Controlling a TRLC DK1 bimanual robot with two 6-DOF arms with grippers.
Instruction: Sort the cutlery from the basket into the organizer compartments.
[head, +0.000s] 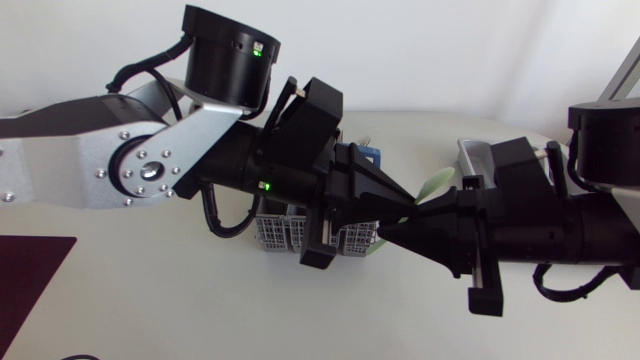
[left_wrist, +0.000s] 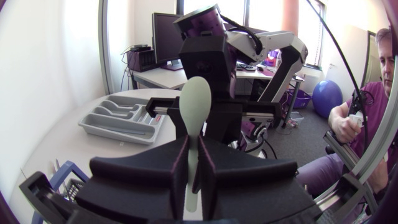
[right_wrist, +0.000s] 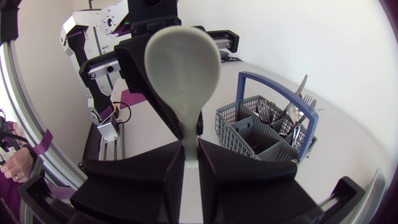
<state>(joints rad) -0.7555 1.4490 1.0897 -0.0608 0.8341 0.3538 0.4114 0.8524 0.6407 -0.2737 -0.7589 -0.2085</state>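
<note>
A pale green spoon (head: 434, 184) hangs in the air between my two grippers, which point at each other above the table. My left gripper (head: 404, 206) is shut on its handle, and in the left wrist view the bowl (left_wrist: 199, 102) stands out past my left gripper (left_wrist: 194, 163). From the other side my right gripper (head: 391, 232) is shut on the same handle; my right gripper (right_wrist: 191, 163) has the spoon (right_wrist: 183, 59) rising from between its fingers. The grey cutlery basket (right_wrist: 267, 127) with a blue handle holds several pieces. The grey organizer (left_wrist: 121, 118) lies further back.
In the head view the basket (head: 280, 230) lies under my left arm and is mostly hidden, with its blue handle (head: 368, 155) showing. A corner of the organizer (head: 474, 152) shows behind my right arm. A dark red mat (head: 30, 275) lies at the table's front left.
</note>
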